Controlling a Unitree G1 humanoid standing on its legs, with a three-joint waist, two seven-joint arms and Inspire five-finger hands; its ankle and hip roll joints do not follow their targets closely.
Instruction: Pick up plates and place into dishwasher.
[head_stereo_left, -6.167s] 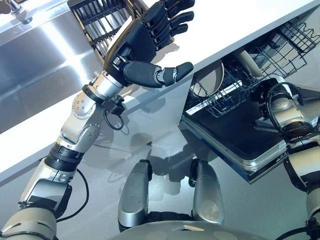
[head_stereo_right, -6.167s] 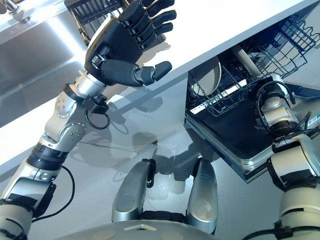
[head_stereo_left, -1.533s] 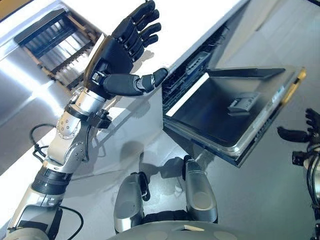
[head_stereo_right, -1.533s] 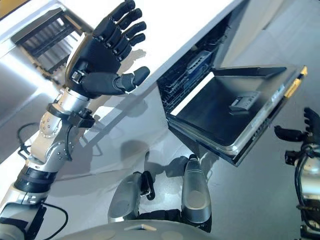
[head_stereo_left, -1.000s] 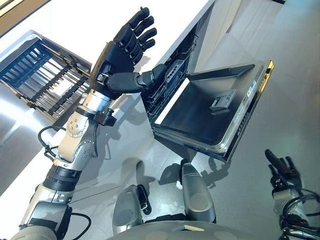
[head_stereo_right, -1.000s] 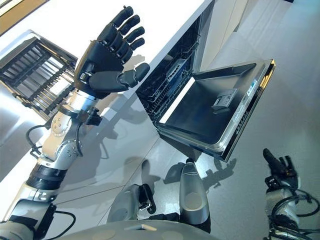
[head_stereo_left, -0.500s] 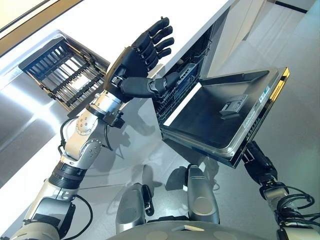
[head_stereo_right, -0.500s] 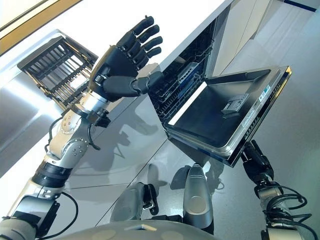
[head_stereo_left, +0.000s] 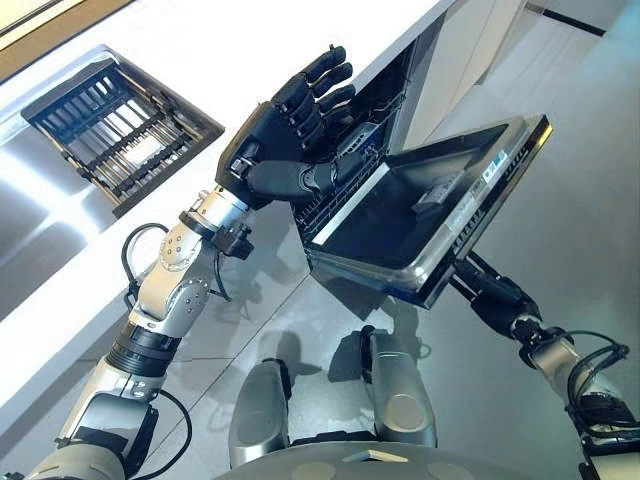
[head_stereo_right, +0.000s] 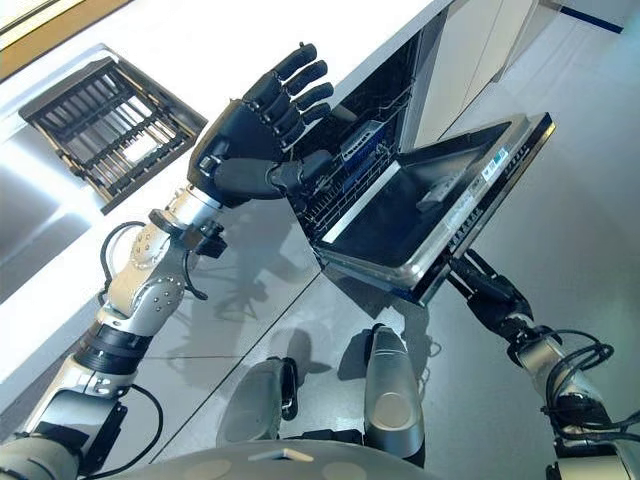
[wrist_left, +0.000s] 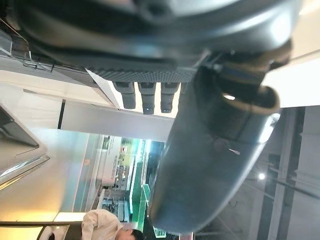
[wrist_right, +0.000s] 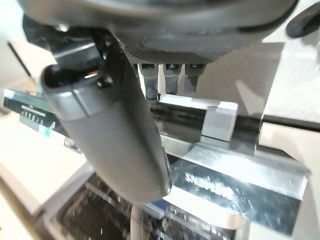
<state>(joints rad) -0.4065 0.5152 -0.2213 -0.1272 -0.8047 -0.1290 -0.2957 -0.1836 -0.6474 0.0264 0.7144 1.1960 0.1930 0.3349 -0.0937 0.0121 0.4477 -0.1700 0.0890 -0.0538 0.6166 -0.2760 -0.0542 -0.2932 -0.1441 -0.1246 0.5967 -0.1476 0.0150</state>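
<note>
The right robot hand (head_stereo_right: 478, 283) pressed straight fingers under the half-raised dishwasher door (head_stereo_right: 430, 215); the left robot hand (head_stereo_right: 262, 130) hung released; no plates were visible; the door could slip off and drop.

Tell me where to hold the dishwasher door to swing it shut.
Take the dishwasher door at its outer free edge, from underneath, where the right hand already sits. The door hangs half open, hinged at the cabinet, so that far edge likely gives the most leverage.
</note>
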